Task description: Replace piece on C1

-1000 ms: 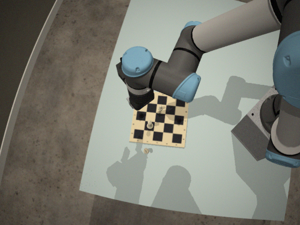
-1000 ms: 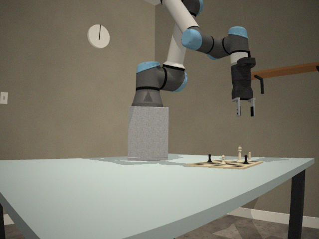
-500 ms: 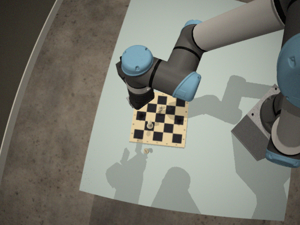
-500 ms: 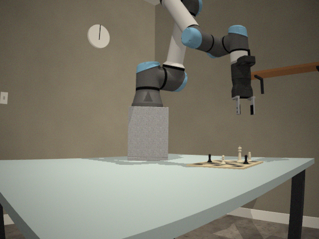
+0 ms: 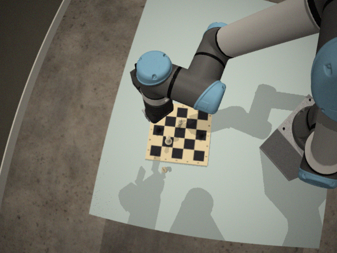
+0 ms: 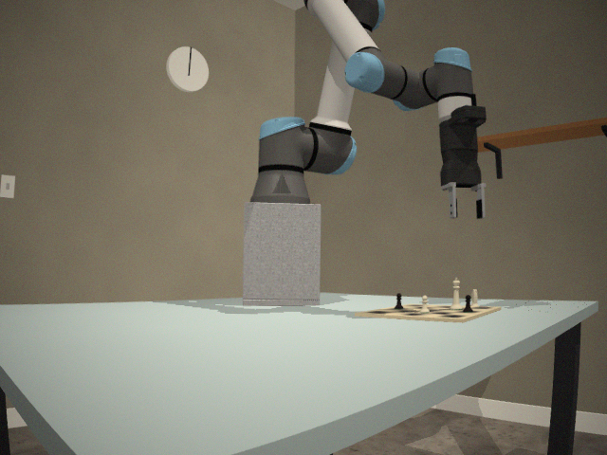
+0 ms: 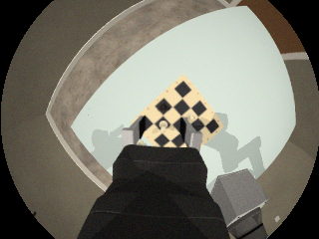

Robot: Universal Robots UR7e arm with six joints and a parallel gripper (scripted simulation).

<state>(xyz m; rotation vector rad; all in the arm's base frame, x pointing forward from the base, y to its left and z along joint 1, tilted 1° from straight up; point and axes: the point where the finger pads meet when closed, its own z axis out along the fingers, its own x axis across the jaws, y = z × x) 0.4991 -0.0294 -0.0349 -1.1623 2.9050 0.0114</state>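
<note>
on a pale blue-green table (image 6: 195, 372), against tan walls with a round wall clock (image 6: 187, 68), a light switch (image 6: 7, 186) and a wooden shelf (image 6: 543, 133); mottled brown floor (image 5: 68, 136) below. largest of all, a grey and blue arm (image 6: 338, 98) on a speckled grey pedestal (image 6: 254, 288), bent out over a small chessboard (image 5: 204, 160) near the table's far corner. high above the board, a black gripper (image 6: 465, 206), pointed straight down, fingers spread to full width with nothing between them.

on the board, a tall pale piece (image 5: 168, 140) upright on a dark square, a shorter pale piece (image 5: 180, 121) upright further in, and two black pawns, one (image 5: 158, 129) near the gripper's side, one (image 5: 201, 134) opposite. off the board, just beside its near edge, a small pale piece (image 5: 164, 169) upright on the table top; probably the former c1 piece, so first half likely done. edge letters too small to read, so b4 and c1 not identifiable for certain.

possible trouble from here: long descent from this height, and any sideways drift enough to set a wide-open finger onto a neighbouring piece and tip it. a grip too high on a tapered piece likely to let it slip or tilt. release off-centre, and base over a square's border.
</note>
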